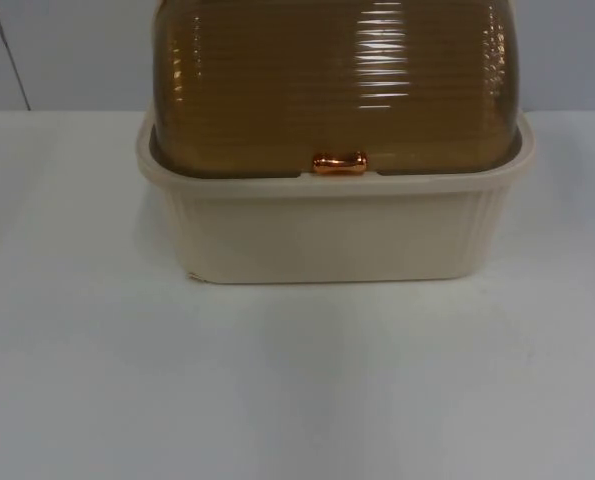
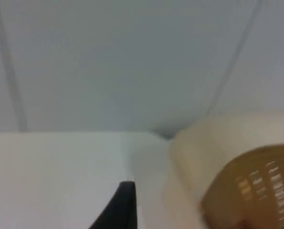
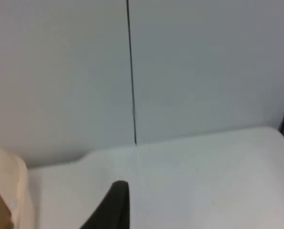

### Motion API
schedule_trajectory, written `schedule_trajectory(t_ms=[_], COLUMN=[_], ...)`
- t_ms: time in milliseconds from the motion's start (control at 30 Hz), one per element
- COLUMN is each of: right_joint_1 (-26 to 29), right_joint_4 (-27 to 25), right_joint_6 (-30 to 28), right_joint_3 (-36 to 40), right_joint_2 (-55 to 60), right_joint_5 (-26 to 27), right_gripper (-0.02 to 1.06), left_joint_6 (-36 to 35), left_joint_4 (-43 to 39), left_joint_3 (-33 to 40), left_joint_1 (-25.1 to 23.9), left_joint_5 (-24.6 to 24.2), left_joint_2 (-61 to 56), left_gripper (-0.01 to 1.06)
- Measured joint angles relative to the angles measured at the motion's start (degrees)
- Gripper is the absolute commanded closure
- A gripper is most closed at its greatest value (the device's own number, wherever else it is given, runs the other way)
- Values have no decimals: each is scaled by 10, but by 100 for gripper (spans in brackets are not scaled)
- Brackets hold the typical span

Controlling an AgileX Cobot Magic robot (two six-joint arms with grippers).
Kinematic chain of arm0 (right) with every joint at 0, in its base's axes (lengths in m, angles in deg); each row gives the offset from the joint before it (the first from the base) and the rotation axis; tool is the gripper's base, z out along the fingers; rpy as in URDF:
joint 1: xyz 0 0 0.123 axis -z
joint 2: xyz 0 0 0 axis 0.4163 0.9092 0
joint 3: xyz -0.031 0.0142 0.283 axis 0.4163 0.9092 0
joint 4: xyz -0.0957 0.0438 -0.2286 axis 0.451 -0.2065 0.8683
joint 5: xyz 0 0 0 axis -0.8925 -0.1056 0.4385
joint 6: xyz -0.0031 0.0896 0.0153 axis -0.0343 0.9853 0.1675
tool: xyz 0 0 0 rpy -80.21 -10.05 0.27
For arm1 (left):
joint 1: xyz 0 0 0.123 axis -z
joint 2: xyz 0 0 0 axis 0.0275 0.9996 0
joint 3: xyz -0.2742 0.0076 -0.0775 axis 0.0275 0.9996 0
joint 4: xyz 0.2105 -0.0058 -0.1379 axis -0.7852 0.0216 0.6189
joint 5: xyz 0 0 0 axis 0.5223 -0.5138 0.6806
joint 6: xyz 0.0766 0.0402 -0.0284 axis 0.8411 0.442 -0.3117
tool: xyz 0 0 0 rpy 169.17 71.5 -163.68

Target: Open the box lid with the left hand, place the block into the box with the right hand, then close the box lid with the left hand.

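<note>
Cream box (image 1: pixel 327 235) on white bench (image 1: pixel 297 390) against grey partition wall (image 2: pixel 132 62), brown ribbed lid (image 1: pixel 337 80) down, copper handle (image 1: pixel 339 163) at front rim. Left gripper (image 2: pixel 125 205) just beside box, right gripper (image 3: pixel 114 205) near its other side. Cannot tell jaws' state on either.

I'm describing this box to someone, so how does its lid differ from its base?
The lid is see-through amber brown; the base is solid cream. The lid is domed with ridges running across; the base is a straight-walled tub with upright ribs. The lid carries a copper handle; the base has none. The lid sits shut on the base.
</note>
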Motion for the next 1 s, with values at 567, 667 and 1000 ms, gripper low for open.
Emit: schedule_trajectory(t_ms=[567, 667, 1000], right_joint_1=[-2, -2, 30], right_joint_4=[-46, -47, -151], right_joint_6=[-98, -152, -218], right_joint_3=[-24, -116, -311], right_joint_2=[-313, -355, -364], right_joint_5=[-133, -197, -244], right_gripper=[-1, -1, -1], left_joint_6=[-106, -145, -231], left_joint_4=[-156, -209, -315], left_joint_3=[103, 31, -197], left_joint_1=[0, 0, -15], left_joint_5=[-1, -63, -120], left_joint_2=[-510, -557, -562], left_gripper=[0, 0, 0])
